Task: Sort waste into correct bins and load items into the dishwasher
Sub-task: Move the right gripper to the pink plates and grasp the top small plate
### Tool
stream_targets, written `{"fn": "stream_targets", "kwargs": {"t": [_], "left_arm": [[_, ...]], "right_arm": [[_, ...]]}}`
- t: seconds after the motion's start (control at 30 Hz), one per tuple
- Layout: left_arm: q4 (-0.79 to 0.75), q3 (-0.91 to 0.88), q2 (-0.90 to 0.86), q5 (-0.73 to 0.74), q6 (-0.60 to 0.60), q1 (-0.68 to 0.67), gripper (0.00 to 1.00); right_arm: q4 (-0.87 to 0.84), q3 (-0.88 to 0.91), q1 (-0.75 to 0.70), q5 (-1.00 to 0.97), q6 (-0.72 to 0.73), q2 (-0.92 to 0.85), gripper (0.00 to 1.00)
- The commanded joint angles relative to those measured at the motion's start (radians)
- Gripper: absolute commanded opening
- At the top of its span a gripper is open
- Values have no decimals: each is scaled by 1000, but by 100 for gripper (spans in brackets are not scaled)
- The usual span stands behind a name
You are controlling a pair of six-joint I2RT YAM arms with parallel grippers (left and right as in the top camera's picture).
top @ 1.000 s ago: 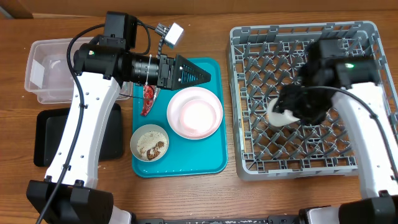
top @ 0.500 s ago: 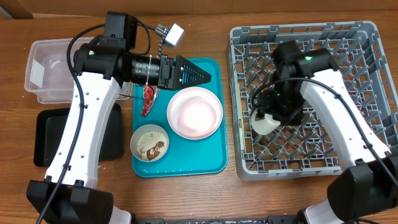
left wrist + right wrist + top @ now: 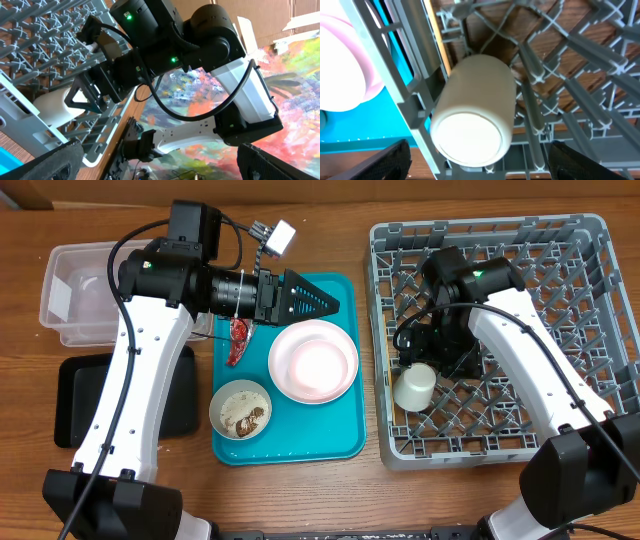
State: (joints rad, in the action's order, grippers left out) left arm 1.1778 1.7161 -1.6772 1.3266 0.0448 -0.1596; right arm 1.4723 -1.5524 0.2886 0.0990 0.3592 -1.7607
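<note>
Both released: left end effector over teal tray, right end effector by cup among rack pegs.

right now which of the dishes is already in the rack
The small white cup: it lies on its side in the grey dish rack, near its left edge. The pink bowl and small cream bowl sit on the teal tray.

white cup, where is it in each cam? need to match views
Overhead: cup on its side at the left edge of the rack.
Left wrist: cup at left-centre, inside the rack.
Right wrist: cup at centre, round end toward the camera.
Shared landmark: the rack's grey left wall beside the cup.
</note>
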Motion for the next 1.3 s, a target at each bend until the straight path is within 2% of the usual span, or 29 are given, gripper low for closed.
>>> {"fn": "stream_targets", "kwargs": {"t": [0.0, 0.07, 0.2, 0.27, 0.33, 0.47, 0.6, 0.7, 0.8, 0.97, 1.27], "left_arm": [[0, 14, 10, -7, -11, -5, 100], [9, 14, 10, -54, -3, -5, 100], [28, 14, 9, -135, 17, -5, 100], [29, 14, 10, -182, 47, -3, 96], [29, 15, 18, -272, 107, 5, 88], [33, 15, 66, -531, 267, 29, 86], [56, 15, 140, -790, 377, 45, 87], [103, 15, 204, -998, 432, 48, 90], [156, 15, 249, -1155, 475, 48, 92], [212, 15, 264, -1247, 487, 47, 100], [262, 14, 238, -1257, 483, 47, 100]], "right_arm": [[-21, -25, 0, -11, 5, 42, 89], [-49, -45, 0, 3, -22, 96, 89], [-115, -61, 0, 151, -122, 187, 89], [-141, -61, 0, 222, -145, 214, 87], [-160, -61, 10, 341, -179, 229, 79], [-188, -40, 80, 362, -211, 212, 73], [-227, -19, 201, 265, -211, 168, 70], [-243, -19, 298, 41, -175, 111, 70], [-276, -19, 343, -78, -162, 53, 70], [-373, -19, 356, -84, -204, -53, 70], [-452, -19, 353, -105, -246, -179, 64]]}}
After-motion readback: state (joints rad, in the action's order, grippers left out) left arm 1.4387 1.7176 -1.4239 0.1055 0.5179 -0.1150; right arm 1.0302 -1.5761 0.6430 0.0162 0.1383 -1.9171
